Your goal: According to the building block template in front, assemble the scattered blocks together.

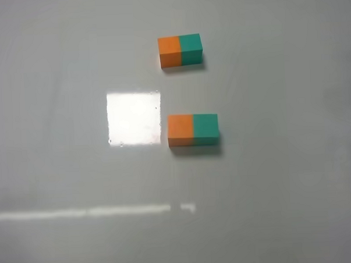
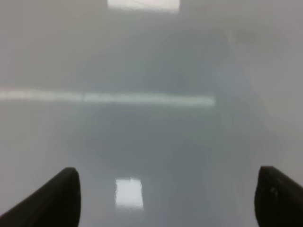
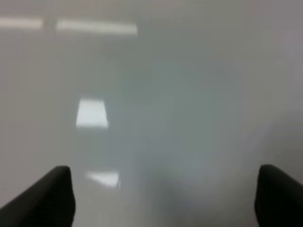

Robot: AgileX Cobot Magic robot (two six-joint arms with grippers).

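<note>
The building block template (image 1: 180,50) lies at the back of the grey table, a short bar with its orange half on the left and its teal-green half on the right. Nearer the front, the loose orange cube (image 1: 180,129) and the loose teal-green cube (image 1: 205,128) sit side by side and touching, orange left, teal right. Neither arm shows in the exterior high view. My left gripper (image 2: 168,198) is open and empty over bare table. My right gripper (image 3: 163,196) is open and empty over bare table. No block shows in either wrist view.
A bright square of glare (image 1: 134,117) lies on the table just left of the two cubes. A thin strip of glare (image 1: 91,212) runs across the front left. The table is plain grey.
</note>
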